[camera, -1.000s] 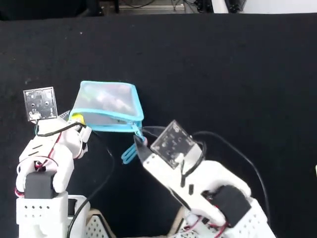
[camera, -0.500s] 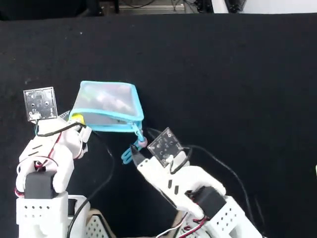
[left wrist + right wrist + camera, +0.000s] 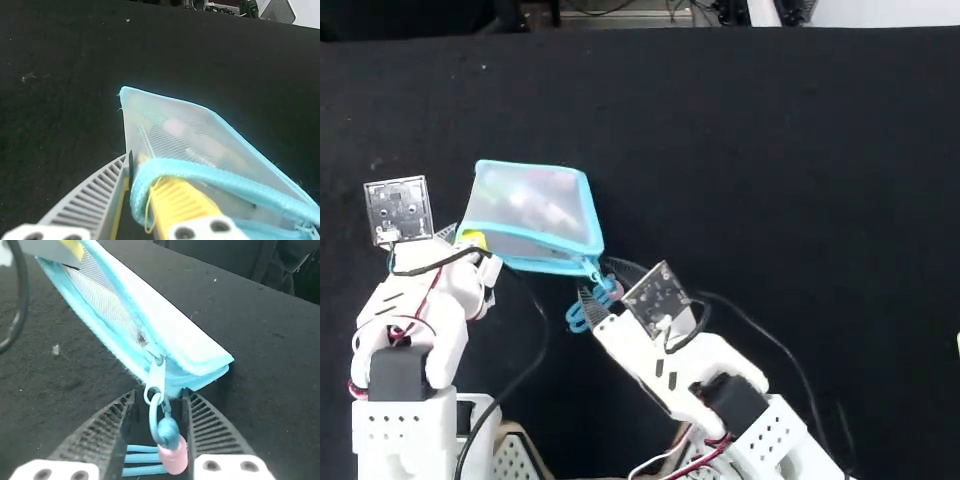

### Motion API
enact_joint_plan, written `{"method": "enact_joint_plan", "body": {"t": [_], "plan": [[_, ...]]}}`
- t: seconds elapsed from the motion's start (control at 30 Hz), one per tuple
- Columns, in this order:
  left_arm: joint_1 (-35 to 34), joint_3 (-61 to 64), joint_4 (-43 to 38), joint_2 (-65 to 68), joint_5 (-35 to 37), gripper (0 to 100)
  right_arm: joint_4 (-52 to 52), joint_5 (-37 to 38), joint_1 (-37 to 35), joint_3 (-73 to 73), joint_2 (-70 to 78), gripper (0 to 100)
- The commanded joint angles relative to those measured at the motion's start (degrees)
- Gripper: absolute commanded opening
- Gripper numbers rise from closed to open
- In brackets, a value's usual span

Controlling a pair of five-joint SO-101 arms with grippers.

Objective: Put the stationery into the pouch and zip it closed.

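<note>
The pouch [image 3: 530, 210] is clamped at 7 o'clock by the left hand [image 3: 475, 242]; the zipper pull [image 3: 156, 374] is straddled by the narrowly parted right hand [image 3: 159, 395].

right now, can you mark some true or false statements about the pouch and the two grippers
1. The left gripper is shut on the edge of the translucent, turquoise-trimmed mesh pouch. True.
2. The pale blue zip pull hangs between the open fingers of the right gripper. True.
3. The bead at the end of the zip's cord is green. False: the bead is pink.
4. The right gripper grips the pouch's far edge. False: it is at the near corner, by the zip pull, and grips nothing.
5. The pouch holds nothing. False: pale shapes show through its wall.
</note>
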Motion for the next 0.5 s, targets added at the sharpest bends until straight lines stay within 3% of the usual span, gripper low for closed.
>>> {"method": "enact_joint_plan", "body": {"t": [0.0, 0.07, 0.23, 0.47], "plan": [[0.7, -3.8, 0.3, -0.9, -0.2, 3, -1.5, -0.2, -0.5, -1.0, -1.0, 9.6], [0.7, -3.8, 0.3, -0.9, -0.2, 3, -1.4, 0.0, 0.3, -2.9, -1.0, 0.8], [0.7, -3.8, 0.2, -0.9, -0.2, 3, 3.3, 3.3, 5.5, -11.1, -0.9, 1.2], [0.7, -3.8, 0.0, -0.9, -0.2, 3, 8.2, 5.6, 5.6, -14.6, -0.6, 1.1]]}}
